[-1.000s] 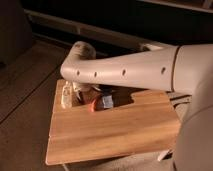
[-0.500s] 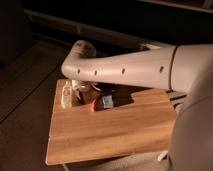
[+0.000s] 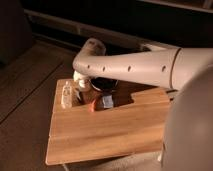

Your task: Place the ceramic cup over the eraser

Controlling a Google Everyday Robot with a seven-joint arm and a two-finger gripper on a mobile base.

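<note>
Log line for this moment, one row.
gripper: under arm, back-left of table, by cup | cup: left of bowl | eraser: uncovered, in front of bowl | step: cup not yet over eraser

Largely hidden under the arm at the table's far left: gripper, ceramic cup, dark bowl.

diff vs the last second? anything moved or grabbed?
The white robot arm shifted slightly right. Its hand, mostly hidden beneath it by the small cream ceramic cup at the back left of the wooden table, shows no clear grab or release. The wide dark bowl, small white bottle and orange-and-blue block stayed put.
</note>
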